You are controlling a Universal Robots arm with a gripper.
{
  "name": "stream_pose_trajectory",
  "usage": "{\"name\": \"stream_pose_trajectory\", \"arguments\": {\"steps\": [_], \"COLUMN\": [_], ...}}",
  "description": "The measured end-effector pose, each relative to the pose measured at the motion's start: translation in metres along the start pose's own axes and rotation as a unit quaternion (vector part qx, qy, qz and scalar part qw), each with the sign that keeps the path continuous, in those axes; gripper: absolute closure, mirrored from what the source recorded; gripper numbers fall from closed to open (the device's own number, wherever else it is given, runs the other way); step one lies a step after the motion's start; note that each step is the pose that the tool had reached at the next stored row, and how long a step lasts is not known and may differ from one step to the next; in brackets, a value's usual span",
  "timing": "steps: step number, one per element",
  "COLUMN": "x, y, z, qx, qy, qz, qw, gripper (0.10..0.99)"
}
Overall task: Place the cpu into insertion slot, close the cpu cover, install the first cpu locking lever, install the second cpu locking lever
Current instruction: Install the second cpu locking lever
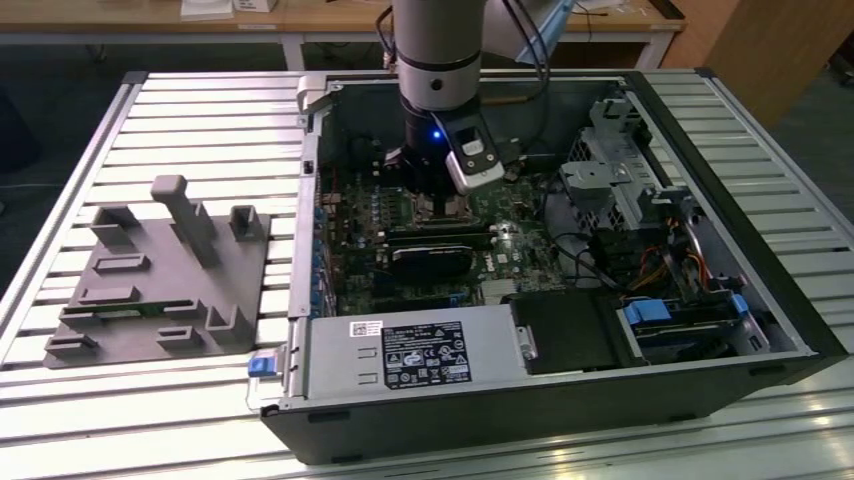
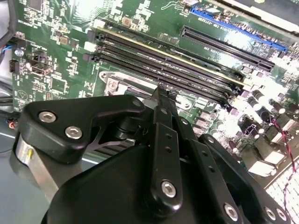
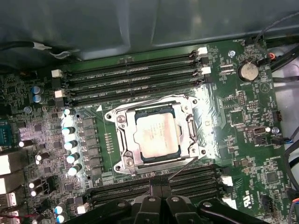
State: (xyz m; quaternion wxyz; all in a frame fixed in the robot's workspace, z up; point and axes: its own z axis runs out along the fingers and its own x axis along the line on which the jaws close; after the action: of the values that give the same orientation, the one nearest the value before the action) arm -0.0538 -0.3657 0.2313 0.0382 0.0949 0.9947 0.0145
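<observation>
The cpu [image 3: 156, 135] sits in the insertion slot [image 3: 122, 161] with the cpu cover [image 3: 187, 116] down. The gripper [image 3: 161, 200] hovers beside it, fingers pressed together, holding nothing. Those thin lever wires look springy, so I'd push near the hooked ends.

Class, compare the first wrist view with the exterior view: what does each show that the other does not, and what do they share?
First wrist view alone: the cpu, its silvery top plain to see, seated in the insertion slot, with the cpu cover lying down around it and a thin locking lever angling off one corner.

Exterior view alone: the whole open computer case on a slatted table, a grey fixture block at the exterior view's left, and the arm.

Both: the green motherboard and its long black memory slots.
</observation>
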Motion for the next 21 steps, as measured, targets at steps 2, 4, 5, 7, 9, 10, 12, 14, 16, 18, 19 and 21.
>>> {"name": "stream_pose_trajectory", "arguments": {"steps": [2,4,5,7,9,10,12,14,16,18,19,21], "x": [0.0004,0.0009,0.0014,0.0027,0.0041,0.0047,0.006,0.0071,0.0078,0.0079,0.0079,0.0075], "y": [-0.0009,-0.0017,-0.0023,-0.0035,-0.0047,-0.0053,-0.0064,-0.0078,-0.0092,-0.0109,-0.0122,-0.0153], "z": [0.0024,0.0054,0.0069,0.009,0.0107,0.0113,0.0124,0.0137,0.015,0.016,0.0163,0.0168], "qx": [-0.0001,-0.0003,-0.0004,-0.0006,-0.0021,-0.0038,-0.008,-0.0119,-0.0169,-0.0243,-0.0294,-0.0387], "qy": [0.0001,0.0001,0.0002,0.0002,0.0005,0.0008,0.0016,0.0024,0.0033,0.0048,0.0057,0.0075], "qz": [0.0,0.0,0.0,0.0,0.0,0.0,0.001,0.001,0.001,0.002,0.002,0.003], "qw": [1.0,1.0,1.0,1.0,1.0,1.0,1.0,0.9999,0.9999,0.9997,0.9995,0.9992], "gripper": [0.98,0.98,0.98,0.98,0.98,0.98,0.98,0.98,0.98,0.98,0.98,0.98]}}
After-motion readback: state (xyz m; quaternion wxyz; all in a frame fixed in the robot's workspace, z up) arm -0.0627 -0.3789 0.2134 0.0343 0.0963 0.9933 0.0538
